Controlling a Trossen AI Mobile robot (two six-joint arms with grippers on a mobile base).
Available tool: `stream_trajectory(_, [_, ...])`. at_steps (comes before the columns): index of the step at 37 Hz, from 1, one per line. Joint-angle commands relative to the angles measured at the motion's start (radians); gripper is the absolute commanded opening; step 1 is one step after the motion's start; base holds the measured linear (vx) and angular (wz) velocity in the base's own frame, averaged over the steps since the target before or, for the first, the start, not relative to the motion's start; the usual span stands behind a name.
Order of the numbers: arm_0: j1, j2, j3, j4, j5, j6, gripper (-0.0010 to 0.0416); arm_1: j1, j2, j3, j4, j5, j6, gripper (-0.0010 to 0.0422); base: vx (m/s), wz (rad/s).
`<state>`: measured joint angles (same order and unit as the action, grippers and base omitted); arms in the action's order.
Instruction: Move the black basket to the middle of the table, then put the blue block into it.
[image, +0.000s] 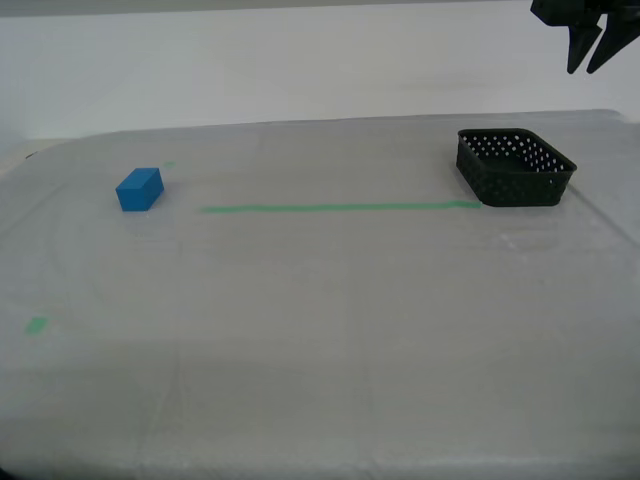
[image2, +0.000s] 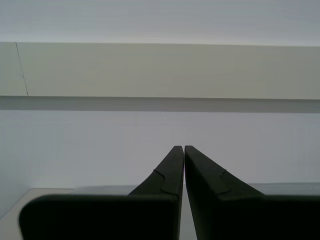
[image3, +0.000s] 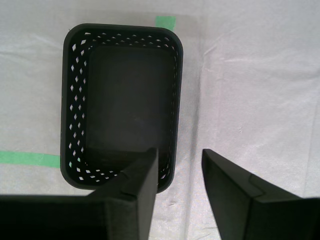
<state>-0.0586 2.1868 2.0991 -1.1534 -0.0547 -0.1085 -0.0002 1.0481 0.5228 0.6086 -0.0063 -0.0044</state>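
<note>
The black basket (image: 517, 168) stands empty on the table (image: 320, 330), at the exterior view's right, at the end of the green tape line (image: 340, 208). The blue block (image: 139, 189) lies far off at the exterior view's left. My first gripper (image: 586, 68) hangs high above the basket, pointing down. In the first wrist view it (image3: 179, 152) is open, one finger over the wall of the basket (image3: 70, 100) and the other over the bare cover beside it. My second gripper (image2: 181, 150) is shut on nothing and faces a pale wall.
A small green tape mark (image: 36, 324) sits near the table's front at the exterior view's left, and another (image3: 165, 22) lies just beyond the basket. The table's far edge runs close behind the basket. Wrinkled cover stretches between block and basket.
</note>
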Motion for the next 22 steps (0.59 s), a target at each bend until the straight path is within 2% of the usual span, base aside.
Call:
stream_trajectory(1, [0.0,0.0,0.0,0.002,0.005,0.001,0.0168,0.0,0.0,0.0,0.005,-0.001,0.002,0.0,0.0,0.0])
stream_trajectory(15, [0.0,0.0,0.0,0.005,0.015,0.0,0.0354,0.0,0.0,0.0,0.005,-0.001,0.002,0.0,0.0,0.0])
stream_trajectory(19, [0.0,0.0,0.0,0.005,0.016,0.0,0.0393,0.0,0.0,0.0,0.005,-0.001,0.002,0.0,0.0,0.0])
stream_trajectory(22, [0.0,0.0,0.0,0.006,0.027,-0.001,0.0402,0.0,0.0,0.0,0.005,-0.001,0.002,0.0,0.0,0.0])
